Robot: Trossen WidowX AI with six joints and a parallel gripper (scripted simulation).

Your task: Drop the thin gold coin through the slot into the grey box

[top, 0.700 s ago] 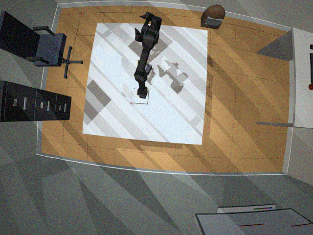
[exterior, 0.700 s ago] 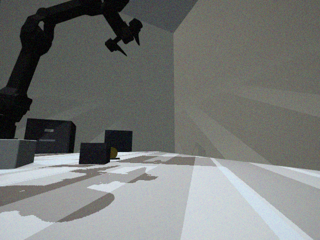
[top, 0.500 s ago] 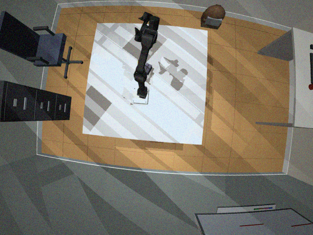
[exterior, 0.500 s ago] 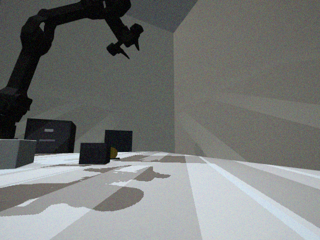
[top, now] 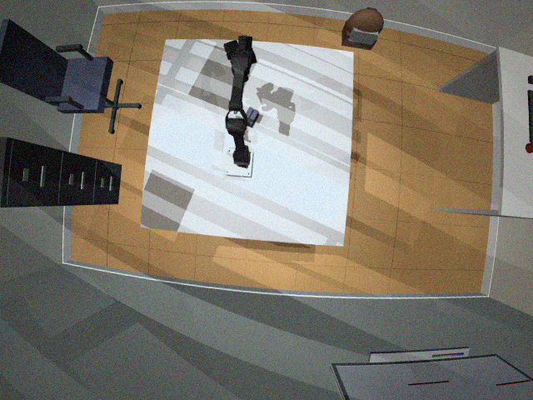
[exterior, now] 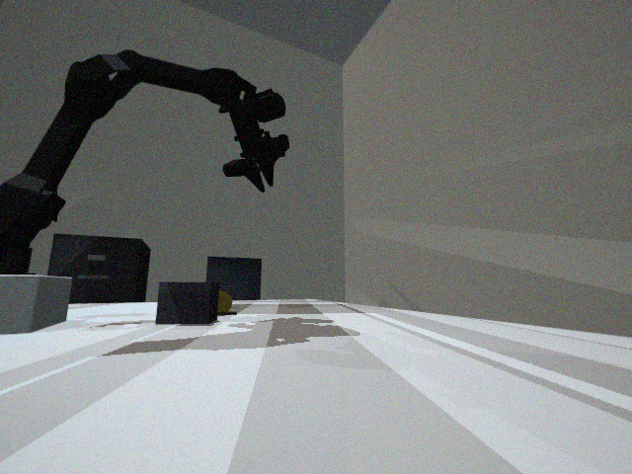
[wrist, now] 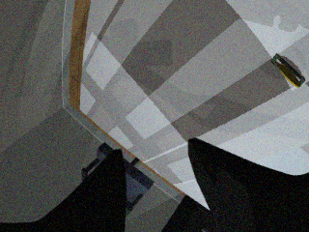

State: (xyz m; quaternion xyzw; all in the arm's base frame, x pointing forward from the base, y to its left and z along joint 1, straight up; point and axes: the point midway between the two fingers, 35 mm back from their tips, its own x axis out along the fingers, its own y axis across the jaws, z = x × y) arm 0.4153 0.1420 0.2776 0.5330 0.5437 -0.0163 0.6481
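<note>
While aloft, end effector point(exterior: 261, 179) empty | coin point(exterior: 224, 301) well below, on table point(exterior: 306, 387)

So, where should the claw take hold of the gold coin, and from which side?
Take the coin by its exposed upper part, coming straight down from above, one finger on each flat face. It stands on edge in the dark-green holder, which hides its lower rim, so only the top is free. The claw, open and empty, hangs well above it.
</note>
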